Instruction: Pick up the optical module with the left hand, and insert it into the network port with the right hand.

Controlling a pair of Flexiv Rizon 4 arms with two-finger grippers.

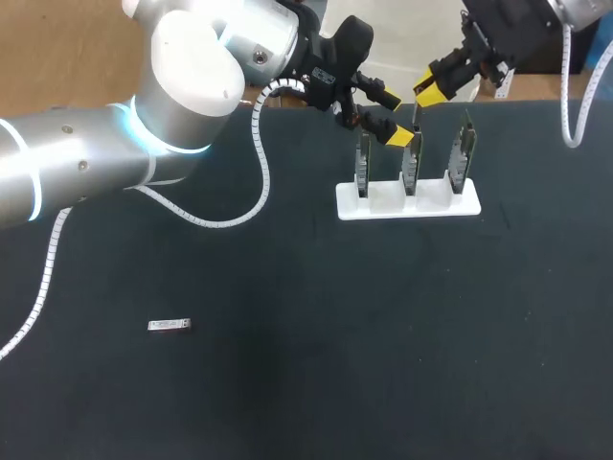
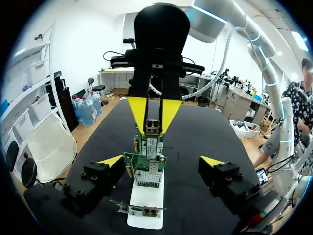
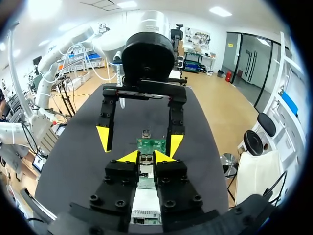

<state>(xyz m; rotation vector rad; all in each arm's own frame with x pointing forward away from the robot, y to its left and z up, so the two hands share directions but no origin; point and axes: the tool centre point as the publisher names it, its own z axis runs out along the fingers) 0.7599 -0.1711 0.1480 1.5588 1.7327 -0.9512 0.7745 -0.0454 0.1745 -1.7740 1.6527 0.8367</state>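
Now, at the far left a second module lies flat on the table, well apart from both arms. Further right the left gripper hangs over the white rack, jaws wide apart and holding nothing, just beside the middle network card. The right gripper is clamped on the optical module, long axis upright, directly over that card's port; how deep it sits I cannot tell. The push looks to be straight down, with the left gripper crowding close

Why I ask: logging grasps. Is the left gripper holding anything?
No, the left gripper is open, its fingers wide apart and touching nothing.
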